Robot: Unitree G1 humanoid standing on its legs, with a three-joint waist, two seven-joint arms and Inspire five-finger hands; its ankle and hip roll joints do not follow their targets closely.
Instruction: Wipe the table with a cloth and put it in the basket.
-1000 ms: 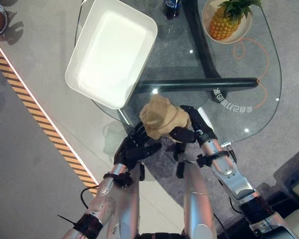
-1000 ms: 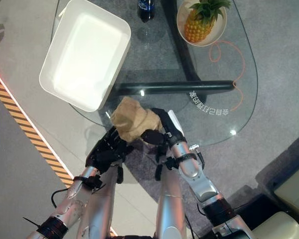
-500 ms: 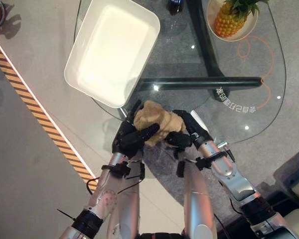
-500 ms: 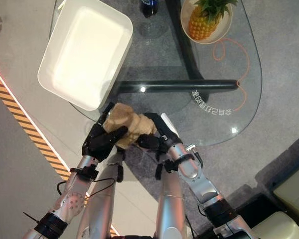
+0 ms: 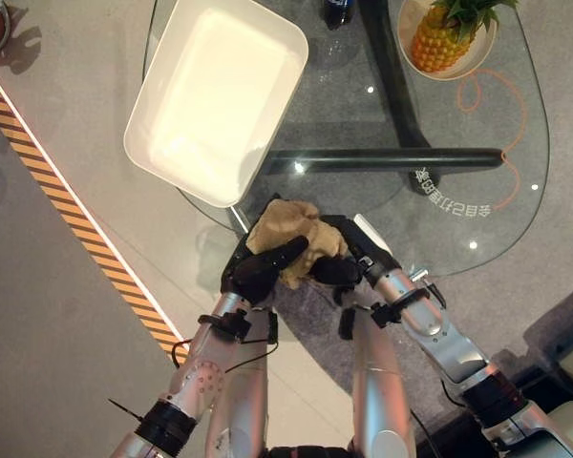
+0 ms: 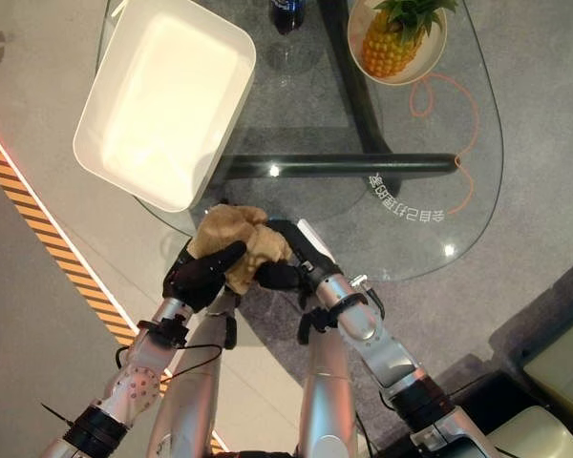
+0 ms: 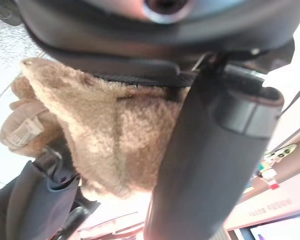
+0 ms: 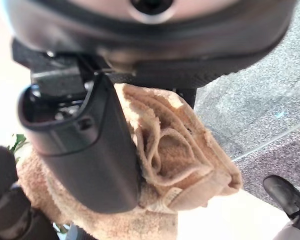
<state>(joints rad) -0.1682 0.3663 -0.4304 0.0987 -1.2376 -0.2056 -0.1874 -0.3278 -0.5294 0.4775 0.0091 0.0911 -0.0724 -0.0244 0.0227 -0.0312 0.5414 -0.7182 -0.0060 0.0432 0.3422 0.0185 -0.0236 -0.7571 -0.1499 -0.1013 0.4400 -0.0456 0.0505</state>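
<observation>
The right hand holds the tan cloth (image 5: 288, 234) bunched up at the near edge of the glass bench (image 5: 439, 114). The right hand curls round it and the left hand (image 5: 265, 272) is still open at it, probably to pass it across, since the white basket (image 5: 215, 95) sits on the left.

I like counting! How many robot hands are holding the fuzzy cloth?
1: the right hand grips the cloth from the right, the left hand is still open at it, at the table's near edge.

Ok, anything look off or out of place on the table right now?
Nothing damaged or spilled. The cloth is bunched up between the left hand and right hand at the glass table near edge; the white basket overhangs the rim.
</observation>
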